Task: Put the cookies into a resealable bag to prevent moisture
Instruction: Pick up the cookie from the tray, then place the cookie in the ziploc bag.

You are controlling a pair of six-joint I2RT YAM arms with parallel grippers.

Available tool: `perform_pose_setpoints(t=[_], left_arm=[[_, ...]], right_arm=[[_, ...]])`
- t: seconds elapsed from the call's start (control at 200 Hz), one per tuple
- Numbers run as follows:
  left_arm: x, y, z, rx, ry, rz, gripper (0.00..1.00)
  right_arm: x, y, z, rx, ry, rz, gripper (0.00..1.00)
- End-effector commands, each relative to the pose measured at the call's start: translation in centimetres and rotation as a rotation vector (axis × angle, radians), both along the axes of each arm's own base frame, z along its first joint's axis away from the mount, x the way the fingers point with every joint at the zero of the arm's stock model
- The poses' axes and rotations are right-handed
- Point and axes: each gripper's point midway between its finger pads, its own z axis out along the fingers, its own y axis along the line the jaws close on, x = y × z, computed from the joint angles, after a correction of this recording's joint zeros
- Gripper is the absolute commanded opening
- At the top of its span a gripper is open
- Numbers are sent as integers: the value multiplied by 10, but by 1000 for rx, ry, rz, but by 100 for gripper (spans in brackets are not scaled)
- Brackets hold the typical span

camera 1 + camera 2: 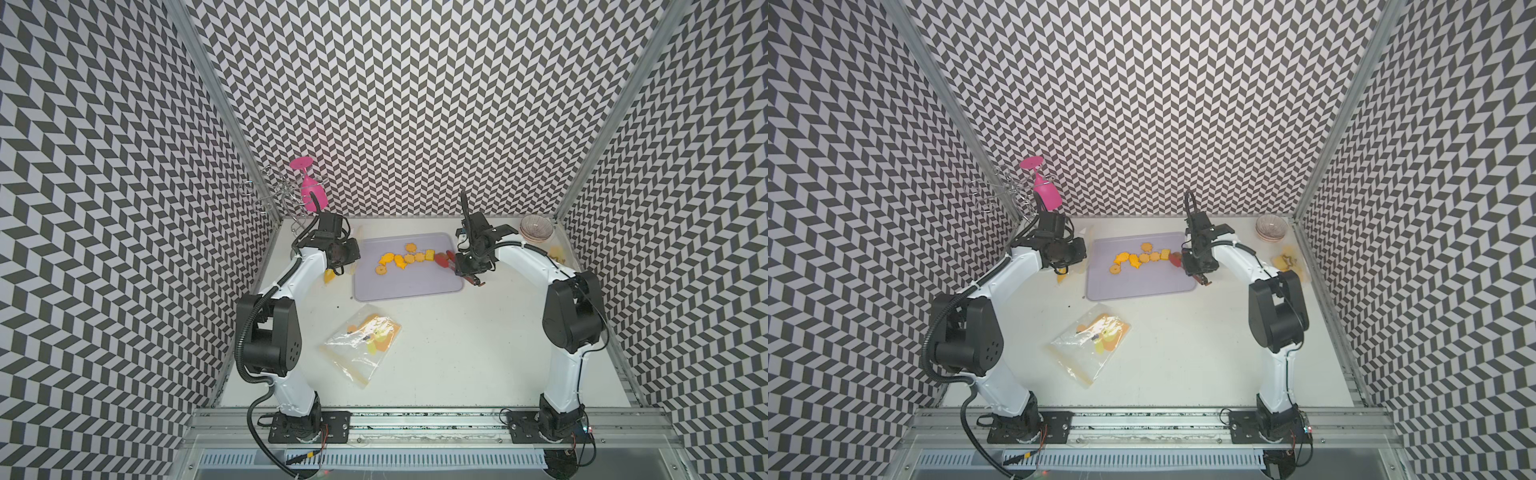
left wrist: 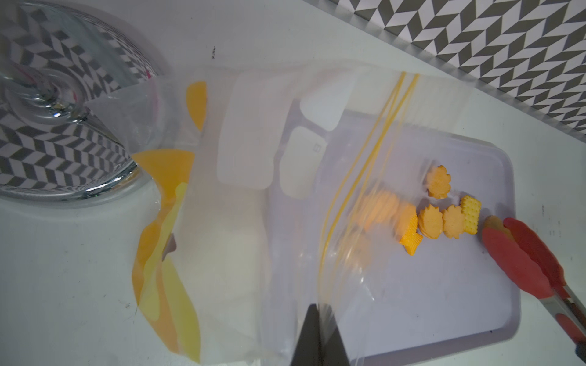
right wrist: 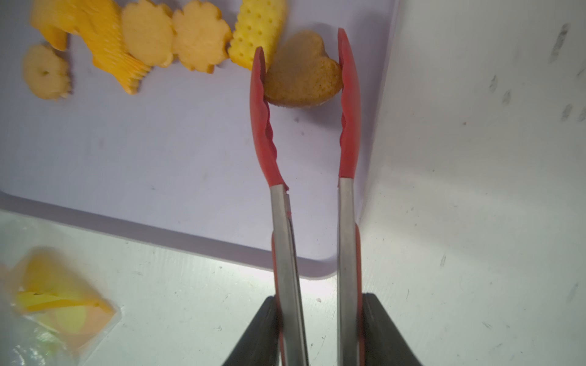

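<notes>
Two things could go wrong from here. The right pincer (image 3: pixel 319 332) is squeezing a pair of tongs (image 3: pixel 345 221), with one finger pressing on each metal arm. The red tips are sitting on both sides of the brown heart cookie (image 3: pixel 302 76) and are looking like they are touching it. If the squeeze is getting too hard, I think the heart may be cracking or popping out sideways. Its edges are rounded, and the tips are smooth and rubbery with only small bumps. If the squeeze is too soft, the heart may be slipping off on the way up and landing on the table (image 3: pixel 475 190).

The left pincer (image 2: pixel 320 336) is clamped shut on the edge of a clear bag (image 2: pixel 247 221) and is holding it up beside the tray. The bag is thin, floppy and shiny, with yellow zip lines running across it. I cannot tell if its mouth is standing open. If it is sagging shut, the cookie may be bumping the plastic and dropping outside.

The cookies (image 1: pixel 409 258) are lying in a bent row on the flat, pale purple tray (image 1: pixel 415 286). They are looking dry and crumbly: bumpy-edged rounds, a yellow rectangle with little dots and a ridged orange fish. The rectangle is sitting just beside the heart, so a red tip may be nudging it.
</notes>
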Motion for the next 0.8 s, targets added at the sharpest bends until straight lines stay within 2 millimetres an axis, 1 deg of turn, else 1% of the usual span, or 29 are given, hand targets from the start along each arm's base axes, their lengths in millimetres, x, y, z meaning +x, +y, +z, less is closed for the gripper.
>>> perform_pose_setpoints(t=[0.0, 0.15, 0.235, 0.37, 0.581, 0.701, 0.791], left_arm=[[2, -7, -2, -29, -9, -34, 0], [1, -16, -6, -39, -6, -88, 0], [0, -23, -8, -46, 0, -114, 0], [-2, -33, -14, -40, 17, -143, 0], [-4, -40, -23, -40, 43, -167, 0], [-3, -42, -28, -47, 55, -174, 0], [-3, -44, -31, -51, 64, -180, 0]], right_arm=[[8, 8, 52, 70, -175, -8, 39], [-3, 12, 64, 80, -227, 7, 36], [-9, 21, 74, 103, -259, 36, 34], [-18, 46, 96, 123, -324, 113, 34], [-33, 95, 127, 126, -405, 206, 33], [-39, 116, 133, 111, -439, 246, 33], [-41, 127, 130, 98, -442, 268, 33]])
